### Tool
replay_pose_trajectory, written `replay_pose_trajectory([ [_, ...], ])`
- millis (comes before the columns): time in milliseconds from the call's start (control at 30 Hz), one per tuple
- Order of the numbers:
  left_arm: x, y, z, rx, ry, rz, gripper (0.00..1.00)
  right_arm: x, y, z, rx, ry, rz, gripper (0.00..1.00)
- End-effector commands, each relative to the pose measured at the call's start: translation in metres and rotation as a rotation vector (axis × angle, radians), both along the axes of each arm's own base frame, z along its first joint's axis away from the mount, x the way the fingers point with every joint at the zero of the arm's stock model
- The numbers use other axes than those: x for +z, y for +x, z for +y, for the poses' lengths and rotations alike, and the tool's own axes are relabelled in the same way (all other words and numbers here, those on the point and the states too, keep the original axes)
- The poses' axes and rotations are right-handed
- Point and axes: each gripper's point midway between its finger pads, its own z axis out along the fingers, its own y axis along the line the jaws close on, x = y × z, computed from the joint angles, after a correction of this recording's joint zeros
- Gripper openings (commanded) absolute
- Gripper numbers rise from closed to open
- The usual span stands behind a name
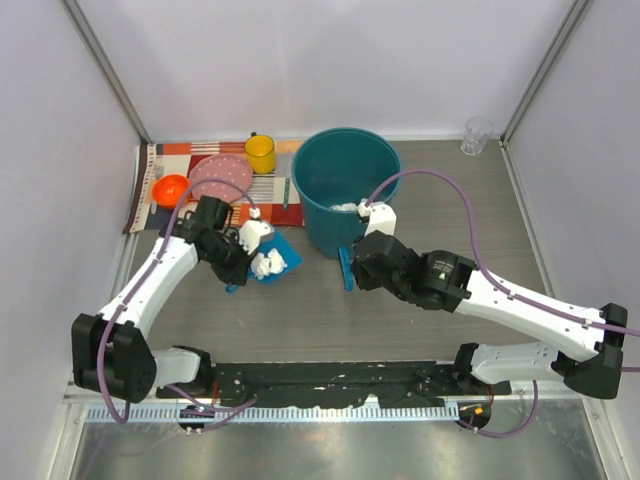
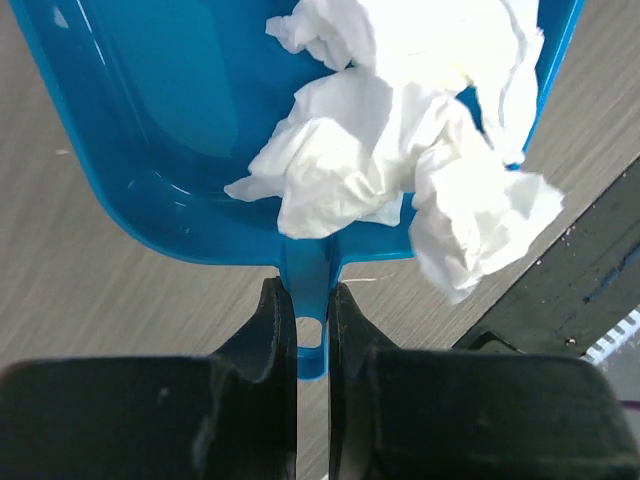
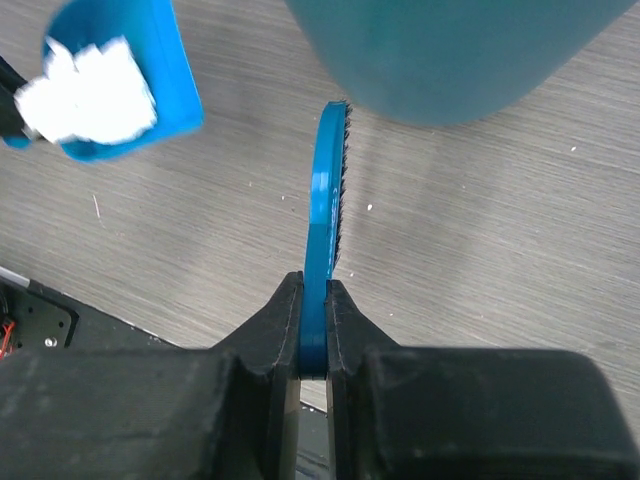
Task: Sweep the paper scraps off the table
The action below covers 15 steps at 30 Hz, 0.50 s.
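While the left gripper (image 2: 310, 300) is clamped tight on the thin handle of a blue dustpan (image 2: 150, 130), most of the paper scraps (image 2: 380, 150) lie heaped in that pan as crumpled white wads, and one wad hangs out over its side edge. In the top view the pan sits over the table (image 1: 450, 200) just left of the teal bucket (image 1: 330, 228), at the near edge of the striped placemat (image 1: 170, 155). It is lifted off the wood. A further bit of white paper (image 1: 345, 207) lies inside the bucket. The right gripper (image 3: 316, 290) is closed on the flat blue handle of a hand brush (image 3: 325, 180). In the wrist view the brush stands edge-on, with its dark bristles on the right side and its tip close beside the bucket's lower wall, apart from the dustpan. The frames do not show whether the bristles touch the tabletop. On the placemat stand a yellow cup (image 1: 260, 153), a pink plate (image 1: 220, 175) and an orange bowl (image 1: 171, 188). A clear glass (image 1: 477, 135) stands at the far right corner, well apart from both arms.
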Motion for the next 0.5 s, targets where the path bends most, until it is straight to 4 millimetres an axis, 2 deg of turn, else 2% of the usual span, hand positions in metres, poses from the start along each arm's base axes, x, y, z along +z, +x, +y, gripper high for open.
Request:
replay_pose_trajectory([
  [0,0.042,0.025,0.012,0.048,0.022,-0.124,0.00,0.000,-0.002,0.011,0.050,0.020,-0.008,0.01],
  [33,0.043,0.033,0.016,0.069,0.052,-0.124,0.00,0.001,-0.002,0.014,0.061,0.032,-0.007,0.01],
  [67,0.059,0.048,0.015,0.082,0.048,-0.168,0.00,-0.001,-0.002,0.016,0.069,0.028,-0.005,0.01],
  [233,0.093,0.089,0.020,0.153,0.054,-0.223,0.00,-0.007,-0.007,0.023,0.095,0.041,0.025,0.01],
  [300,0.101,0.097,0.027,0.176,0.068,-0.240,0.00,-0.010,-0.009,0.020,0.092,0.043,0.029,0.01],
  [333,0.113,0.106,0.029,0.179,0.069,-0.274,0.00,-0.010,-0.009,0.019,0.091,0.046,0.031,0.01],
  [400,0.117,0.113,0.034,0.195,0.081,-0.265,0.00,-0.010,-0.011,0.017,0.090,0.052,0.029,0.01],
  [433,0.128,0.120,0.034,0.197,0.072,-0.291,0.00,-0.011,-0.011,0.016,0.091,0.052,0.030,0.01],
  [467,0.125,0.123,0.034,0.198,0.074,-0.266,0.00,-0.011,-0.011,0.016,0.091,0.052,0.030,0.01],
])
